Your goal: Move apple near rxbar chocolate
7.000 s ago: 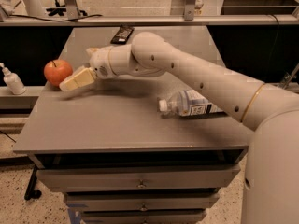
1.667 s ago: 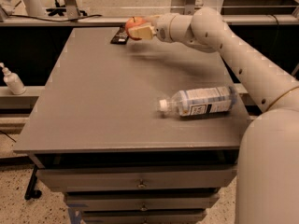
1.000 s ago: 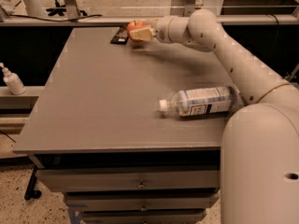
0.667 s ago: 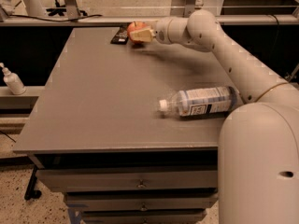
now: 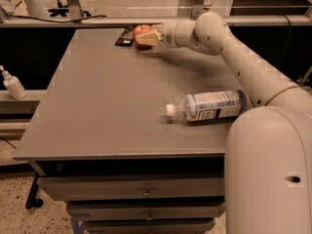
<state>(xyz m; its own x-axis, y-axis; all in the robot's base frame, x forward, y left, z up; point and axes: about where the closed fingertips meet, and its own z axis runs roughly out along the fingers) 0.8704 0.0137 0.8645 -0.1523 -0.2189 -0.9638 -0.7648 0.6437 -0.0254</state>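
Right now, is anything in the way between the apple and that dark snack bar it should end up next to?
Nothing visible is in the way. The apple is at the gripper, at the far edge of the table, right beside the dark bar. The plastic bottle lies well away, near the front right.

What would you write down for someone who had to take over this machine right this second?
Claw: reached to the far edge of the table, opening to release the apple.
Rxbar chocolate: lies flat just left of the apple.
Done: the apple is next to the bar.
Left: probably finish opening the claw and pull the arm back; whether the apple touches the table is unclear.
Plastic bottle: on its side, front right, not involved.
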